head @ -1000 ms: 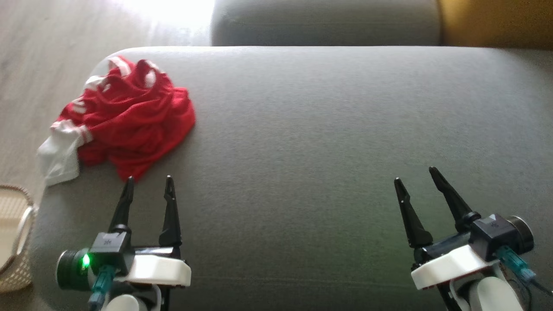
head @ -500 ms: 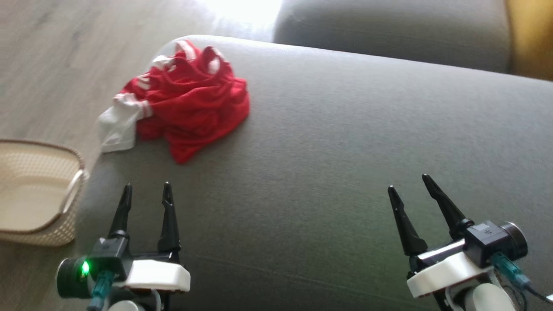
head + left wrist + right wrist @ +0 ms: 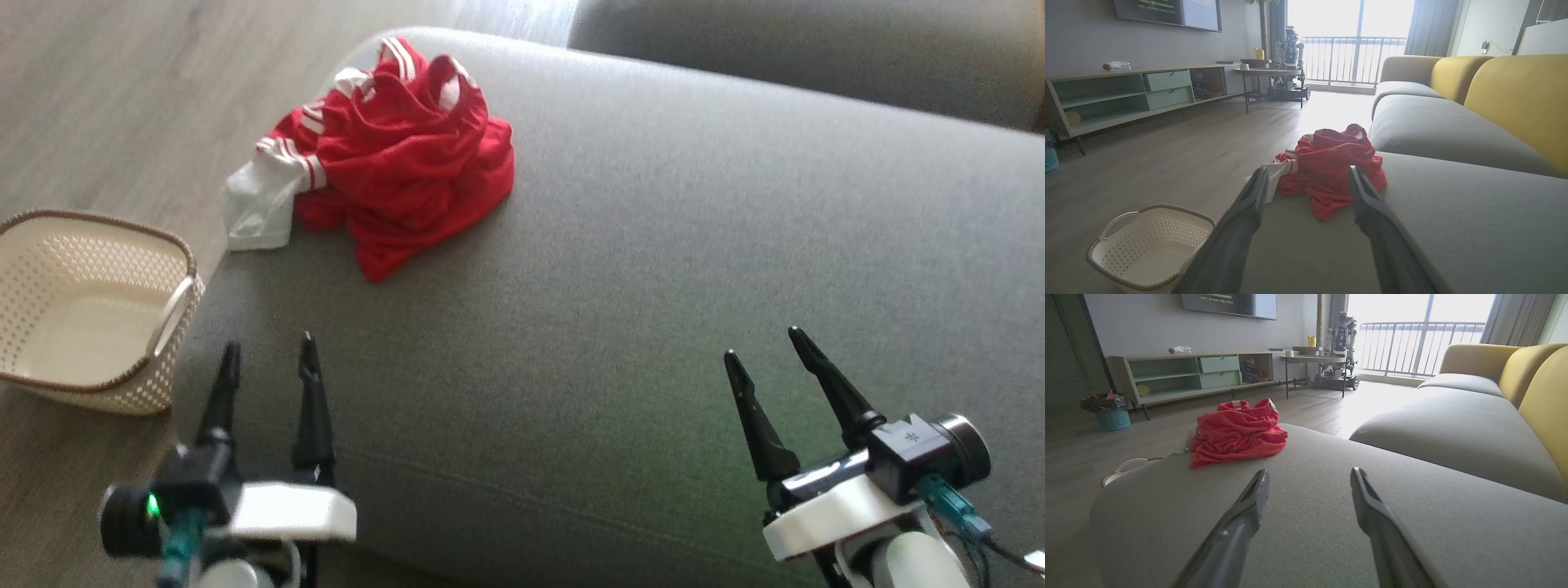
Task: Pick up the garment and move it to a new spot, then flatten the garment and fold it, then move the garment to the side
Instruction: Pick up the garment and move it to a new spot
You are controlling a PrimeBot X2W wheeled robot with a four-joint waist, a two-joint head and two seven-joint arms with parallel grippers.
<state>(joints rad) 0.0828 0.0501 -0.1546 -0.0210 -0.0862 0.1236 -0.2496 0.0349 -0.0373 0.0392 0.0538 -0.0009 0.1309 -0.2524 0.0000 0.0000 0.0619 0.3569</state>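
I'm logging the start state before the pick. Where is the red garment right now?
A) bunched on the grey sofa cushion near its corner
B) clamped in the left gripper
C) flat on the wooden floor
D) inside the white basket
A: the red garment lies bunched on the grey sofa cushion near its corner, apart from the white basket on the floor, with the left gripper open and short of it.

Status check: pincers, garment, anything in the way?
Both open, empty: left pincer, right pincer. Red garment crumpled at left end of sofa cushion, untouched. Nothing between left pincer and garment; basket on floor alongside.
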